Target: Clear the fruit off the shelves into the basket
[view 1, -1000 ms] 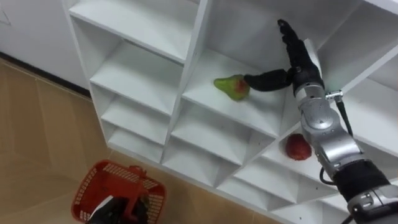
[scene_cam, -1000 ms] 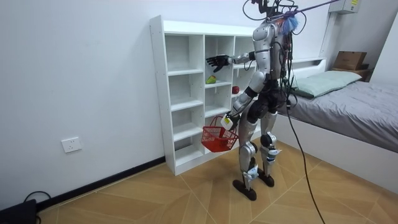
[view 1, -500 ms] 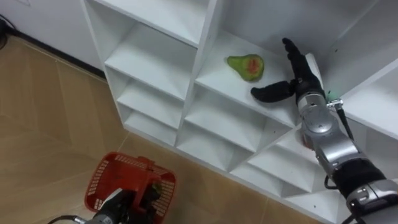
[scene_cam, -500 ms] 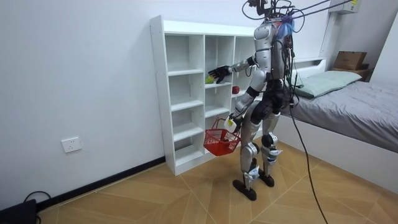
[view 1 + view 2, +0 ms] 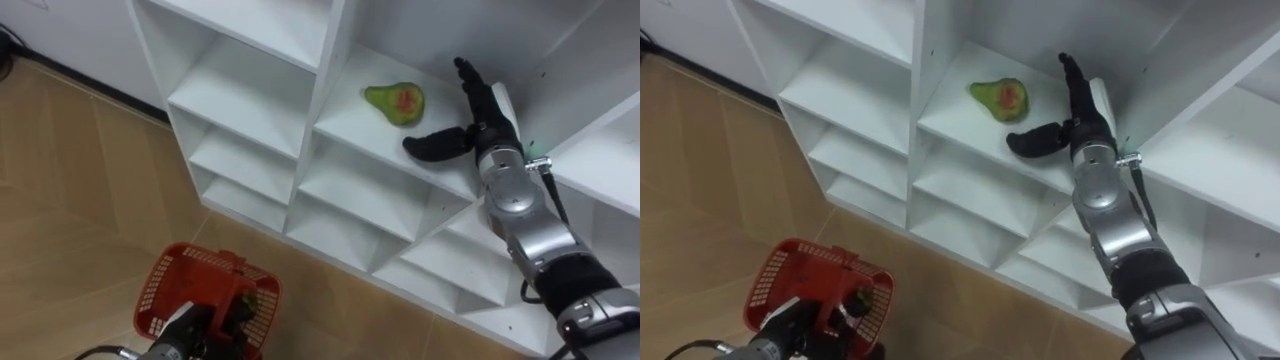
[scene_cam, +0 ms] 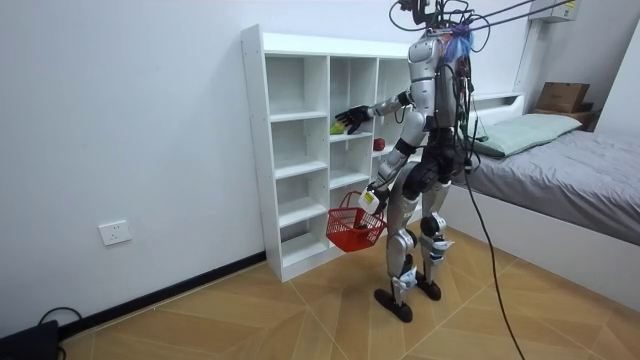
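Observation:
A green pear (image 5: 395, 103) with a red patch lies on a middle shelf of the white closet (image 5: 322, 90). My right hand (image 5: 478, 120) is inside that compartment, just right of the pear. It is open, with the thumb stretched toward the pear and a small gap between them. Low at my left, my left hand (image 5: 200, 335) is shut on the handle of a red basket (image 5: 190, 290) that hangs above the floor. Something small and dark-green lies in the basket. In the room view a red apple (image 6: 379, 143) sits one compartment lower and further right.
I stand facing the closet (image 6: 262, 150) on a wooden floor. A bed (image 6: 570, 170) with a cardboard box (image 6: 563, 96) behind it lies close behind me, on the room view's right. The other closet compartments hold nothing.
A second ago my right hand was above the pear; now the hand sits lower and a little off it. The head camera shifted, and the basket swung slightly.

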Robot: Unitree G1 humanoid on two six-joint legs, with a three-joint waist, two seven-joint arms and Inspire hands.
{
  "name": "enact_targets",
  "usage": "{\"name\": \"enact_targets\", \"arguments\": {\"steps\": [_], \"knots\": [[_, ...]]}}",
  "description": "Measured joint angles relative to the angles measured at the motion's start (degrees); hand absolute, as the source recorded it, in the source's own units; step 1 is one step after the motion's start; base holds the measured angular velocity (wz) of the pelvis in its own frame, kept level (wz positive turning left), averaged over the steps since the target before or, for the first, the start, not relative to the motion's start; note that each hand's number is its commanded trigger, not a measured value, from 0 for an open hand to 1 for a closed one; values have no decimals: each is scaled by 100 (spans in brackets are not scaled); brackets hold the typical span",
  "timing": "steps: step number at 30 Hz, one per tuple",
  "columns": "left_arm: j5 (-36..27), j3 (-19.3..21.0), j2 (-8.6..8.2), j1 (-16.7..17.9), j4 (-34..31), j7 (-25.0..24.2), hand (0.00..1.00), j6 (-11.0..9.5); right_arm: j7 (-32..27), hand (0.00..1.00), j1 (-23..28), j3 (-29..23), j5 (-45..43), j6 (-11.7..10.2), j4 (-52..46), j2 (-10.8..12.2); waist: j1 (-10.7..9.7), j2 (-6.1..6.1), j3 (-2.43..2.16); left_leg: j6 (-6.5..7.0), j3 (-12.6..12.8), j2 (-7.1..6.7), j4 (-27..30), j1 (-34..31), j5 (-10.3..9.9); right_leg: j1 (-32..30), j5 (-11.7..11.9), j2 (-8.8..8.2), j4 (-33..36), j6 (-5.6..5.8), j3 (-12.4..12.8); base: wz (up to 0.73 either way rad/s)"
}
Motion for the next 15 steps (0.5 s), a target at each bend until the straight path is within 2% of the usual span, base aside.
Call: {"name": "enact_targets", "arguments": {"steps": [11,15], "knots": [[-124,-48,-21,-12,68,63,100,-12,16,0,-32,1,-28,1,11,1,14,21,2,6,24,0,-40,2,16,-21,0,-9,17,0,10,0],[-129,-132,-46,-144,266,100,100,-34,24,0,-59,8,-10,1,10,10,14,19,2,8,49,-3,-99,8,53,-54,0,-18,24,0,35,0]]}}
